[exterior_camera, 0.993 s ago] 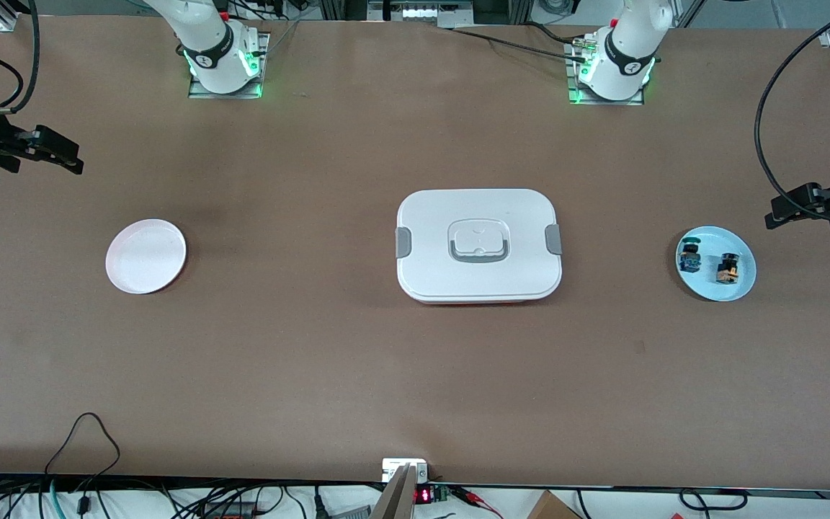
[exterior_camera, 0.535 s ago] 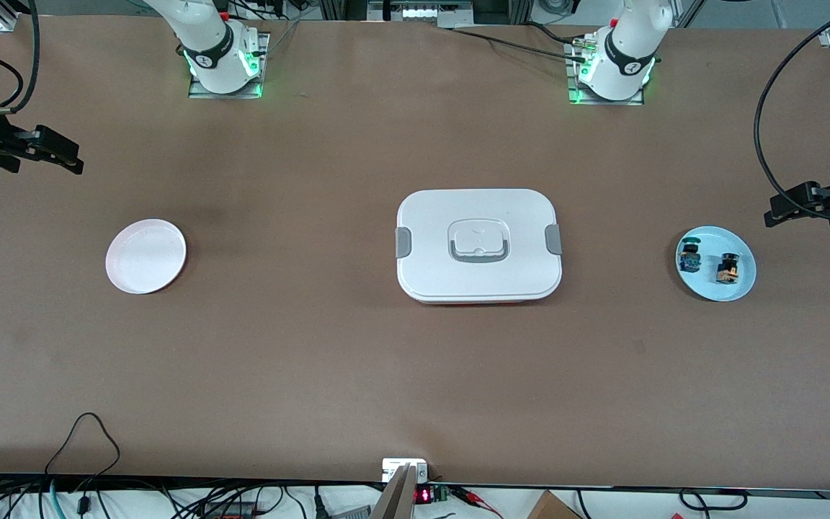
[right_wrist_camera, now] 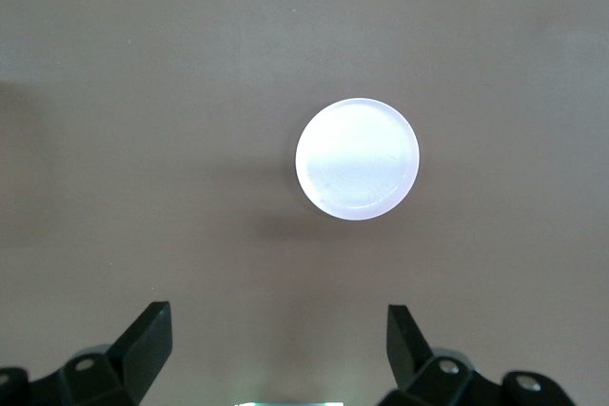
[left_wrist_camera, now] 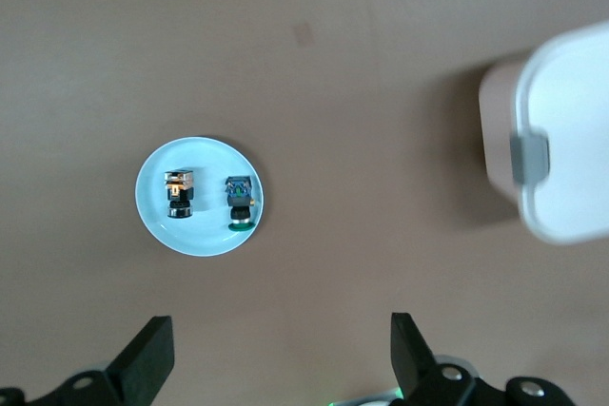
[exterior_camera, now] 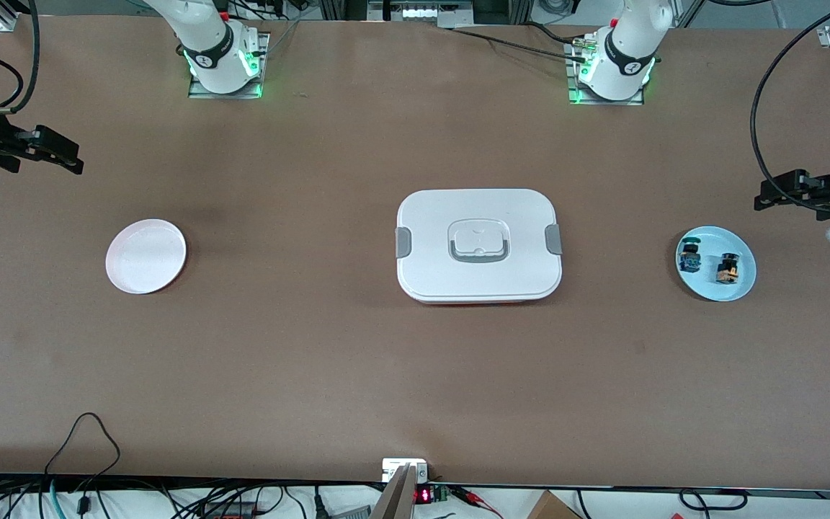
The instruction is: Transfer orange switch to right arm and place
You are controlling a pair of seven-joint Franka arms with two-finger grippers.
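The orange switch (exterior_camera: 728, 268) lies on a light blue plate (exterior_camera: 709, 285) at the left arm's end of the table, beside a black switch with blue-green parts (exterior_camera: 689, 256). My left gripper (exterior_camera: 766, 196) is open and empty in the air over bare table close to that plate. In the left wrist view the orange switch (left_wrist_camera: 180, 192) and the blue-green switch (left_wrist_camera: 242, 203) lie on the plate (left_wrist_camera: 205, 233), ahead of my open left gripper (left_wrist_camera: 281, 358). My right gripper (exterior_camera: 73, 158) is open and empty, waiting at the right arm's end; it also shows in the right wrist view (right_wrist_camera: 276, 339).
A white lidded lunch box (exterior_camera: 478, 245) with grey clips sits mid-table; its edge shows in the left wrist view (left_wrist_camera: 561, 140). An empty white plate (exterior_camera: 145, 256) lies at the right arm's end, and also shows in the right wrist view (right_wrist_camera: 357, 159). Cables hang along the table's edges.
My left gripper has shifted a little inward over the table, toward the robots' bases. The right arm, both plates and both switches have not moved.
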